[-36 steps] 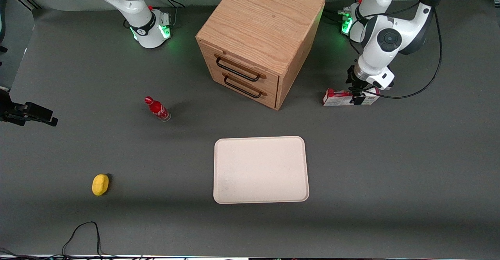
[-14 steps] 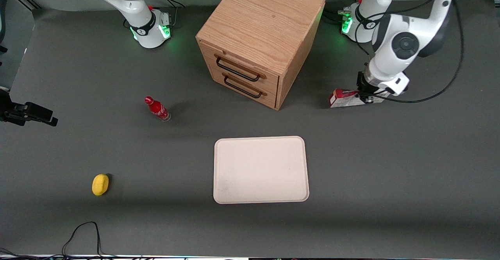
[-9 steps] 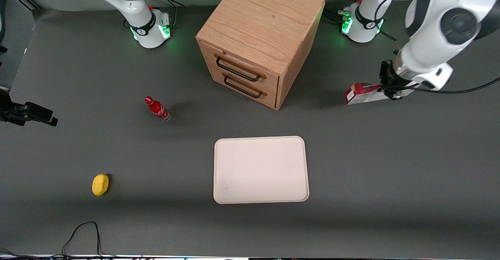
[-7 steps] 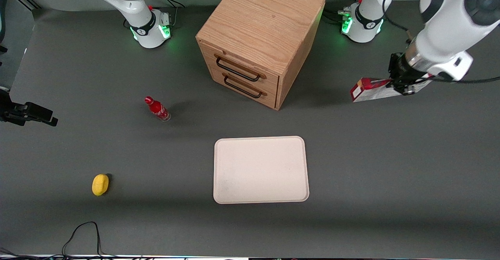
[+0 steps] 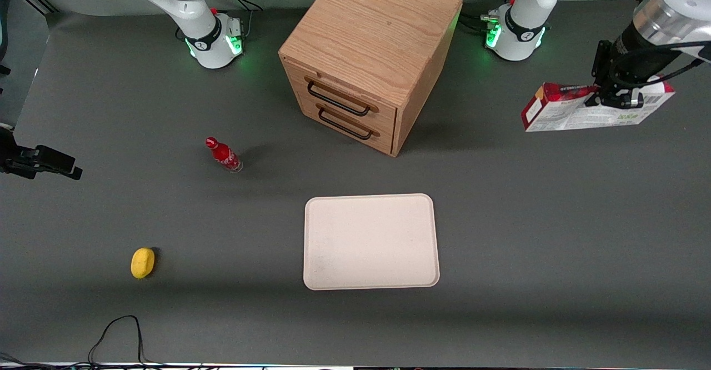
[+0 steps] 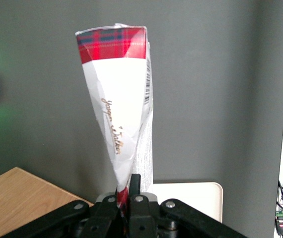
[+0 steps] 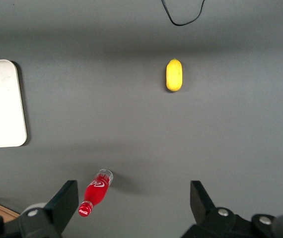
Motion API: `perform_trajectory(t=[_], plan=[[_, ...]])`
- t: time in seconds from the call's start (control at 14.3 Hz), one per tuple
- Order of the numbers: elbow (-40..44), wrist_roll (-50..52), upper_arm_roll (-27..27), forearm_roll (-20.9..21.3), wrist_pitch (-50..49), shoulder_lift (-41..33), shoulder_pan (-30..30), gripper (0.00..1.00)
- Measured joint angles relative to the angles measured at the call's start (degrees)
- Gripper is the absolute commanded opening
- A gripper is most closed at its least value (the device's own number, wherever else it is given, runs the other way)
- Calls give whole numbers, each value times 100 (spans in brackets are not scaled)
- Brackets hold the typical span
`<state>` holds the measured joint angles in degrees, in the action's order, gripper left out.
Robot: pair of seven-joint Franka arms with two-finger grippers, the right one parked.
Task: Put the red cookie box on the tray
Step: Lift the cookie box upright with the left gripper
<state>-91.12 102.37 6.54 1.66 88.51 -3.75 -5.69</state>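
Note:
My gripper [image 5: 614, 93] hangs high above the table at the working arm's end, shut on the red cookie box [image 5: 577, 111]. The box is thin and flat, with a red edge and a white printed face with a barcode, and it is lifted clear of the table. In the left wrist view the box [image 6: 119, 104] sticks out from between the closed fingers [image 6: 134, 184], its red plaid end farthest from them. The cream-white tray [image 5: 370, 241] lies flat on the table, nearer the front camera than the drawer cabinet, with nothing on it. A corner of the tray [image 6: 193, 196] shows under the gripper [image 6: 127, 194].
A wooden drawer cabinet [image 5: 369, 53] with two black handles stands mid-table, between the two arm bases. A small red bottle [image 5: 223, 155] and a yellow lemon-like object [image 5: 143, 262] lie toward the parked arm's end. A black cable [image 5: 119, 334] loops at the table's front edge.
The gripper has lifted the red cookie box off the table beside the cabinet and carried it upward and outward toward the working arm's end. The box now hangs high.

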Motion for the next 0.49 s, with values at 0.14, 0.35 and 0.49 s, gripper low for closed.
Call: perform_trajectory(t=[0.14, 0.35, 0.49], plan=[[494, -302, 4, 1, 24, 562, 0, 0], [1430, -1030, 55, -1, 77, 1495, -23, 0], [1893, -1849, 136, -12, 89, 1924, -84, 0]])
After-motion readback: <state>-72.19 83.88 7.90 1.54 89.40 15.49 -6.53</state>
